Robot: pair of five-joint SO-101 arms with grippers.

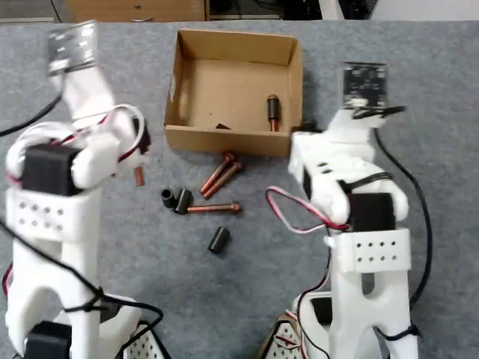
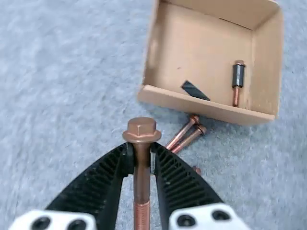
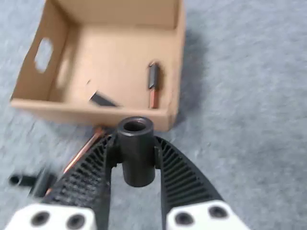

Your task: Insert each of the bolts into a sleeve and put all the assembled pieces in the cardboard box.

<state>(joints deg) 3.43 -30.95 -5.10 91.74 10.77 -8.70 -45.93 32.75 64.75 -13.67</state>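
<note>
- High view: the open brown cardboard box point(image 1: 224, 140) sits at the far middle of the grey felt-like surface point(image 1: 419, 105). Inside, by its right wall, lies one copper bolt already in a black sleeve point(image 1: 273, 112).
- Just in front of the box, two bare copper bolts point(image 1: 221, 173) lie side by side, touching.
- Nearer me, a third copper bolt point(image 1: 215, 209) lies flat with its end against a pair of short black cylindrical sleeves point(image 1: 176, 199); I cannot tell whether it is inserted. A lone black sleeve point(image 1: 218, 239) lies apart, closer to the arms.
- Left wrist view: my left gripper point(image 2: 140, 152) is closed to a narrow gap, its ribbed black fingers point(image 2: 108, 177) pinching the shank of a copper hex-flange bolt point(image 2: 141, 130) just under the head, with the threaded end towards the camera.
- Beyond it I see the box point(image 2: 201, 108), the sleeved bolt point(image 2: 238, 81) and a dark wedge-shaped scrap point(image 2: 194, 90) inside, and the two loose bolts point(image 2: 184, 136) at its front wall.
- Right wrist view: my right gripper point(image 3: 135, 143) is closed on a smooth black cylindrical sleeve point(image 3: 135, 158), bore up, clamped between its ribbed fingers point(image 3: 86, 172).
- Past it stand the box point(image 3: 86, 112) and the sleeved bolt point(image 3: 153, 84); the sleeves on the surface point(image 3: 29, 181) are blurred.
</note>
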